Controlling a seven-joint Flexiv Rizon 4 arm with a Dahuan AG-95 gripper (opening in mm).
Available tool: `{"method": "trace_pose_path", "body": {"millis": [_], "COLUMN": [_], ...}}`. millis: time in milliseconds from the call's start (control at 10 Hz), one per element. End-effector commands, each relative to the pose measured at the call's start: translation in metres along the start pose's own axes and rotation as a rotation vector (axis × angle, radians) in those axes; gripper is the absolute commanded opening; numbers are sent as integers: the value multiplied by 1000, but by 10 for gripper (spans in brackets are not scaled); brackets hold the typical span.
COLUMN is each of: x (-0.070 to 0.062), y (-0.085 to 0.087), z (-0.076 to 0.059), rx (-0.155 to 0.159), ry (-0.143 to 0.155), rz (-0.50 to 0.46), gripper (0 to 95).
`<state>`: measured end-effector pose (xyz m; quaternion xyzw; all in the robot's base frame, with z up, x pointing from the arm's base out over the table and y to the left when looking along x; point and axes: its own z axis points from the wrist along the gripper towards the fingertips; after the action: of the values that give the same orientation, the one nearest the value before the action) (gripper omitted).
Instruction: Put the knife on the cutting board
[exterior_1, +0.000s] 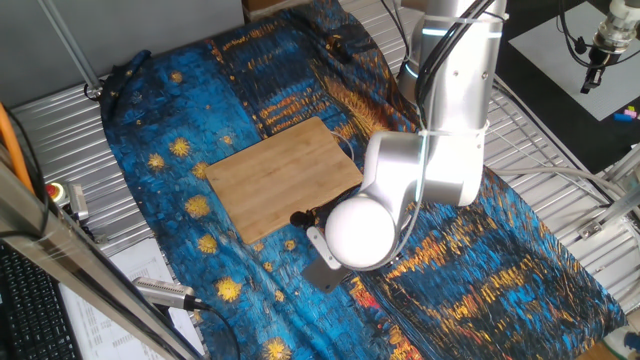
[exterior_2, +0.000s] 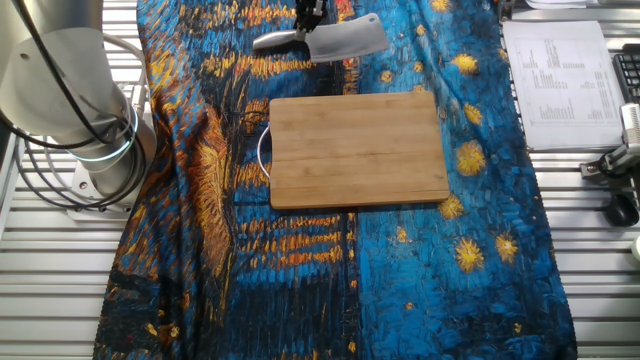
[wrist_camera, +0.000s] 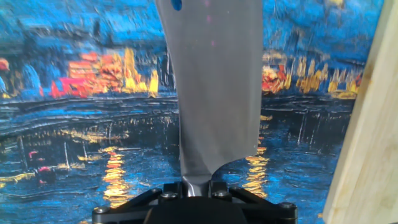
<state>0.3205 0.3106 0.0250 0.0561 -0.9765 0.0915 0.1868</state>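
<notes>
Black two-finger gripper (wrist_camera: 198, 190) jaws clamped on small all-metal cleaver with dull-grey blade (exterior_2: 340, 38), held over starry blue-and-orange cloth (exterior_2: 300, 280), just beside light-tan bamboo cutting board's (exterior_2: 358, 148) long edge.

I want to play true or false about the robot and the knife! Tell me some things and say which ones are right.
1. The knife is lying on the cutting board. False: it is beside the board, over the painted cloth.
2. The gripper is shut on the knife. True.
3. The cutting board has nothing on it. True.
4. The cloth is plain white. False: it is blue with yellow stars and orange streaks.
5. The gripper grabs the knife by the far tip of its blade. False: it holds it where blade meets handle.
</notes>
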Motion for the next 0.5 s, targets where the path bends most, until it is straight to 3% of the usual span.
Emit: {"method": "trace_pose_path", "body": {"millis": [100, 500], "x": [-2, -6], "y": [-1, -2], "z": [-5, -10], "rx": [2, 13], "ry": [2, -14], "rz": [-6, -26], "gripper": [0, 0]}}
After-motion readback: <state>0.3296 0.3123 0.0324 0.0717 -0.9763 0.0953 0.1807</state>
